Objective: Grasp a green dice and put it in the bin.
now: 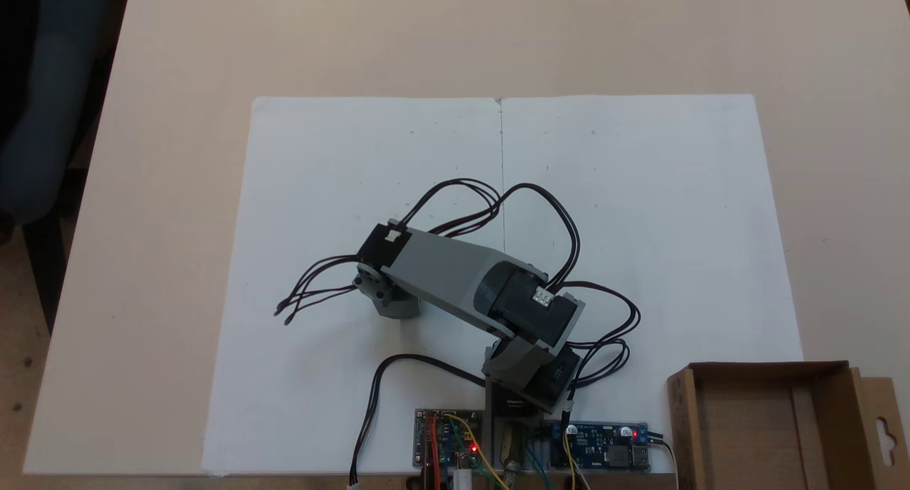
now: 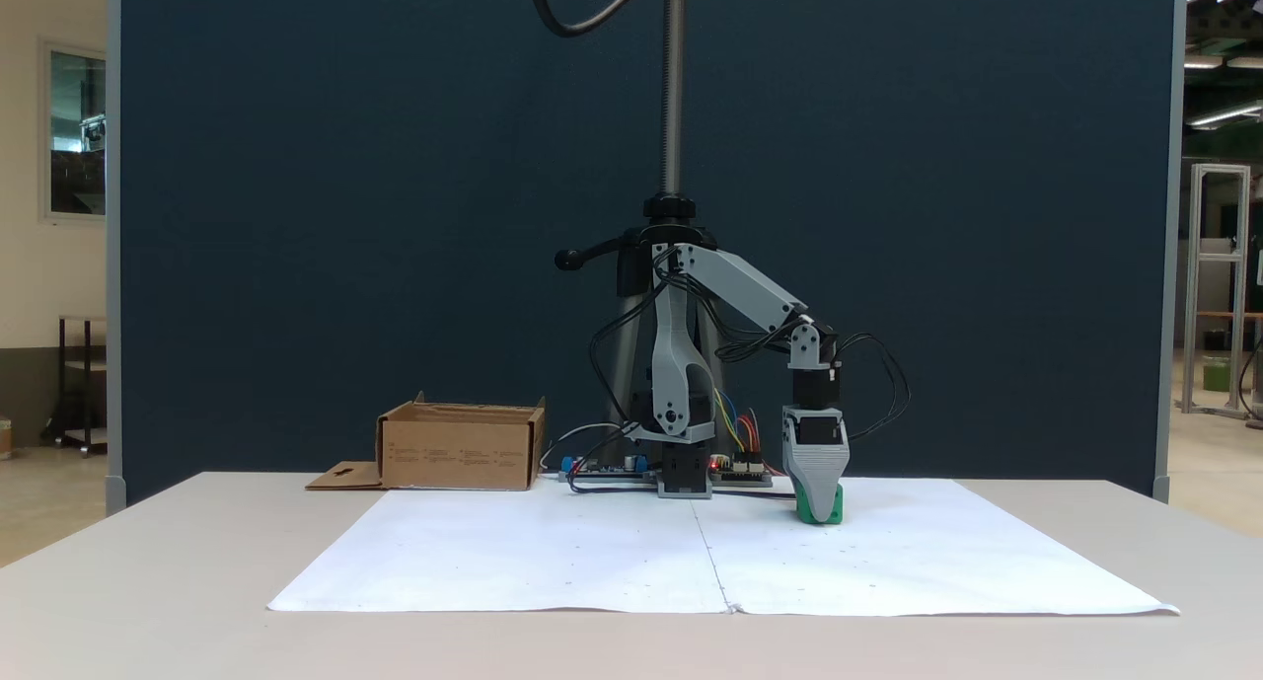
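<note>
The gripper (image 2: 819, 497) is down on the green dice (image 2: 825, 507), grip unclear, right of center; the bin (image 2: 460, 450) waits far left.

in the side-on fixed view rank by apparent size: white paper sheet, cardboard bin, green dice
1. white paper sheet
2. bin, though it sits farther from the camera
3. green dice, partly hidden by the hand

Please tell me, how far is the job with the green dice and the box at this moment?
Early stage. Done: the arm has reached the green dice, and the gripper stands down over it on the white paper. In hand: the grasp itself; whether the jaws have closed cannot be told. Left: lifting the dice and carrying it to the bin, whose visible floor in a fixed view looks bare.
</note>
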You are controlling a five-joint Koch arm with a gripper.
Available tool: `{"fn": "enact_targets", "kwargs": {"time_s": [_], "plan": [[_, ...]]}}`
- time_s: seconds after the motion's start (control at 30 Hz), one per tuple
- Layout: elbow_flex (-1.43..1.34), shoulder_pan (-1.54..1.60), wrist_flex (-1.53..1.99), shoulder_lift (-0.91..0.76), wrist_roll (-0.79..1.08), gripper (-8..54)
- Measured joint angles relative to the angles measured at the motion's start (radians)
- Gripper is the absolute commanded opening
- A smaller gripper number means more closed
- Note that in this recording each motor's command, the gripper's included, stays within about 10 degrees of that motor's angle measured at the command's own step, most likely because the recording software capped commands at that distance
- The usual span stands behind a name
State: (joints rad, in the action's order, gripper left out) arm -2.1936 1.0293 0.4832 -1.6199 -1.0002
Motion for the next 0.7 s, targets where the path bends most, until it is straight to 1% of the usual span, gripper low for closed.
{"fn": "enact_targets", "kwargs": {"time_s": [0.13,0.2,0.27,0.33,0.57,0.7], "plan": [[0.0,0.0,-0.009,0.0,-0.002,26.3],[0.0,-0.012,-0.009,0.0,-0.002,21.1],[0.0,-0.02,-0.009,0.0,-0.002,17.8],[0.0,-0.037,-0.009,0.0,-0.003,12.5],[0.0,-0.158,-0.014,-0.026,-0.003,12.1],[-0.002,-0.367,-0.023,-0.153,-0.002,12.1]]}}
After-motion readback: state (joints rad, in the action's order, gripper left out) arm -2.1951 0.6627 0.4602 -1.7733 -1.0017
